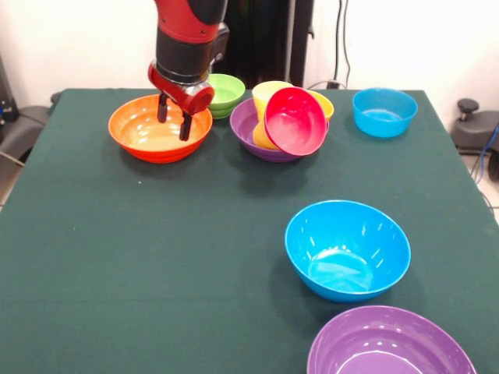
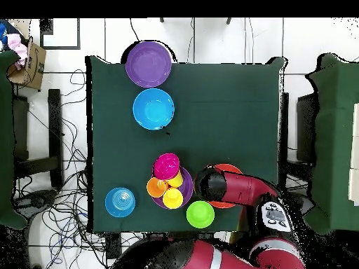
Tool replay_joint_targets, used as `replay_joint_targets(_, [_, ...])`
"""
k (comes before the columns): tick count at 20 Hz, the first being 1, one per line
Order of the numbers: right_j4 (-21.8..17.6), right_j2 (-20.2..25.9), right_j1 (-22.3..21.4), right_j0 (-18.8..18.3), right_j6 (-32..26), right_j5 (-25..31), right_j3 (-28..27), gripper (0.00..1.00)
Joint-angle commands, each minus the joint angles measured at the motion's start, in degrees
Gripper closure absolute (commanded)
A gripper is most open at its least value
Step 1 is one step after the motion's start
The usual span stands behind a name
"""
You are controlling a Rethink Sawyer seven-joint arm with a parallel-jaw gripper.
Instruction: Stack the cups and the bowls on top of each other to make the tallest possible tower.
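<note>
My gripper [image 1: 174,117] hangs open just inside the large orange bowl [image 1: 140,131], with nothing between its fingers. In the overhead view the arm covers most of that orange bowl [image 2: 230,168] and hides the gripper. To its right a purple bowl [image 1: 243,126] holds a yellow cup [image 1: 269,95], a tilted small red bowl [image 1: 295,121] and an orange cup [image 1: 324,103]. From above the same cluster shows the red bowl [image 2: 166,167], orange cup [image 2: 156,187] and yellow cup [image 2: 172,198] in the purple bowl [image 2: 186,186].
A small light green bowl [image 1: 228,92] sits right behind the orange one. A small blue bowl [image 1: 384,111] stands at the back right. A large blue bowl [image 1: 347,249] and a second large purple bowl [image 1: 390,347] stand near the front right.
</note>
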Motion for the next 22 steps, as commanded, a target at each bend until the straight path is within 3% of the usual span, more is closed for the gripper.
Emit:
replay_joint_targets(1, [1.6,4.3,3.7,1.5,6.0,-3.3,0.9,0.0])
replay_joint_targets(22, [3.3,5.2,4.5,3.0,7.7,-5.5,1.4,0.0])
